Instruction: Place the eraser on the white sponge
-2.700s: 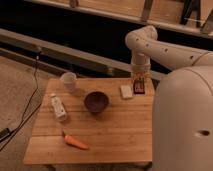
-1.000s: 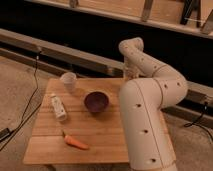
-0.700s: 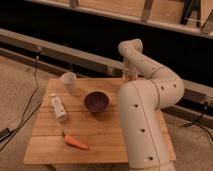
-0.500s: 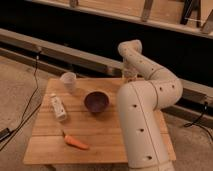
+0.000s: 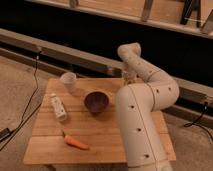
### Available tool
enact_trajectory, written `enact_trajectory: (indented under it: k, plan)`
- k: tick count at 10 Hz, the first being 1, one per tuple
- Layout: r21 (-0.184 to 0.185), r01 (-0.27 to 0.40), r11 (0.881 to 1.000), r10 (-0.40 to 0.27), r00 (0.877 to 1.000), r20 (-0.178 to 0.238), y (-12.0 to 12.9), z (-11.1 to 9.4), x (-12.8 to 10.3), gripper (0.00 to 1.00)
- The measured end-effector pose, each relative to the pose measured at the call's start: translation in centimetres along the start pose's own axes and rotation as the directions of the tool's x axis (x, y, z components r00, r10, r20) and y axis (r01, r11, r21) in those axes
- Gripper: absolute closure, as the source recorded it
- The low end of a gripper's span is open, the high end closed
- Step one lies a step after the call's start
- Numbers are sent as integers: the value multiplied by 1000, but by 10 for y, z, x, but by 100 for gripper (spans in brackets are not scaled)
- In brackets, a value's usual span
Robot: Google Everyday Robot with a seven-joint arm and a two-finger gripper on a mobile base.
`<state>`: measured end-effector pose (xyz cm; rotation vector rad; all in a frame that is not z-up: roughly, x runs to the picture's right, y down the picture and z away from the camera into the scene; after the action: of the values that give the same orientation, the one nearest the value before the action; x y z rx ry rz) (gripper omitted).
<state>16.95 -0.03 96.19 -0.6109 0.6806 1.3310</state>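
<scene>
While reaching down at the far edge of the wooden desk (image 5: 102,134), just right of the frame's centre: the hand (image 5: 129,76), mostly tucked behind its own pale arm (image 5: 142,117). Cannot tell whether apart, together or clamped on anything (too much of it covered from this angle). Cannot tell either whether touching the desk or hanging just above it.

Eraser and white sponge: neither to be seen, hidden by the arm, which rises from the lower right of the frame, bends at the upper centre and drops back down toward the desk.

Left of the arm, well apart from the hand:
- white cup (image 5: 68,80), upright, near the desk's upper left corner;
- dark bowl (image 5: 96,101), near the middle of the frame, just beside the arm's thick lower part;
- white bottle (image 5: 58,107), lying on its side at the left (cap end toward the top of the frame);
- orange carrot (image 5: 76,143), lying flat at the lower left.

Along the left edge of the frame, on the floor: a dark cable (image 5: 29,102).
</scene>
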Motion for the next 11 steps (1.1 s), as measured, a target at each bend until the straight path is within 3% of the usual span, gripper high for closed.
enact_trajectory:
  k: [6,11]
  plan:
    - [2,7,1000,-7,1000,2,4,1,-6,21]
    - [-2,6,1000,-6,1000,-3,5,4,-6,20]
